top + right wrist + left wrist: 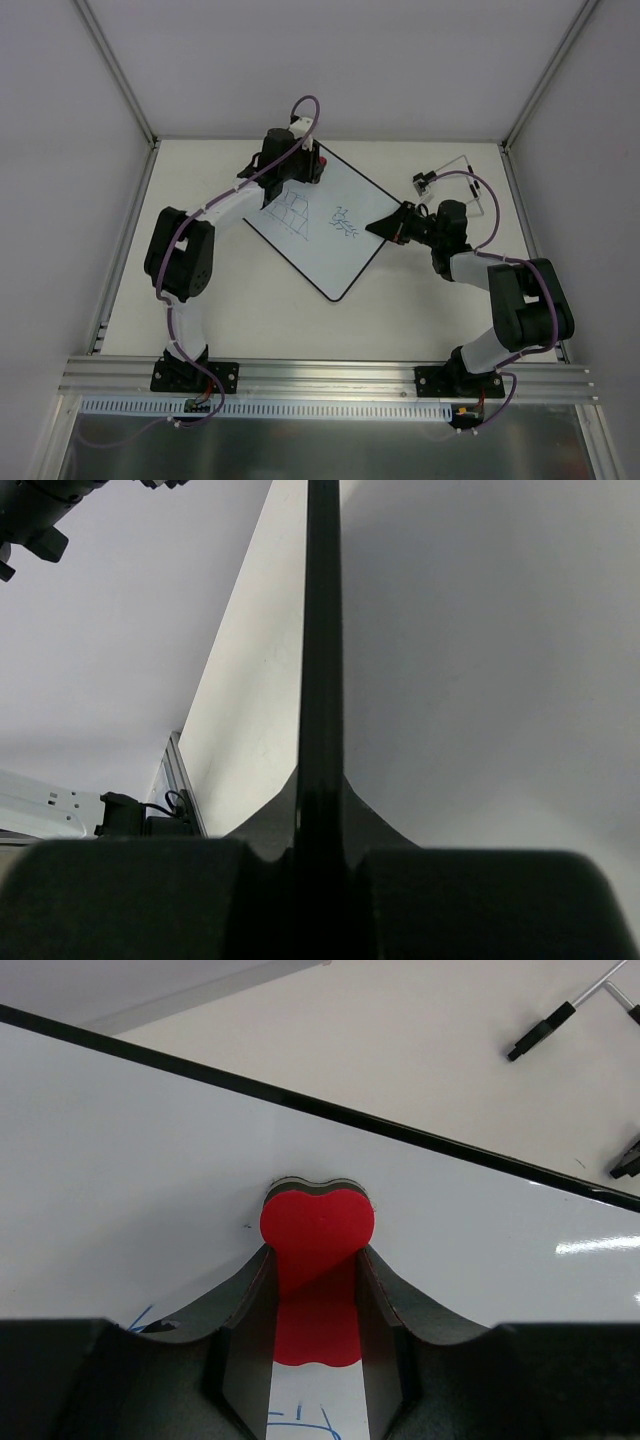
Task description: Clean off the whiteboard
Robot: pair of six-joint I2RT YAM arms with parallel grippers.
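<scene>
White with a thin black rim, the whiteboard (330, 265) lies skewed mid-table, and the right gripper (378, 226) is clamped on its right edge. Farther back, the left gripper (317, 1260) grips a red eraser (317, 1222) pressed flat on the board, largely hidden from overhead.

Red eraser (317, 1250); white whiteboard (335, 265), perhaps-blue scribbles (346, 224).

Left arm (185, 255), right arm (520, 305): white link tubes, bulky black joint housings, black base plates (195, 375). Purple cable (305, 102) trails back from each tool head. Left gripper (315, 1305), right gripper (322, 820): matte black fingers, broadening toward the wrist.
</scene>
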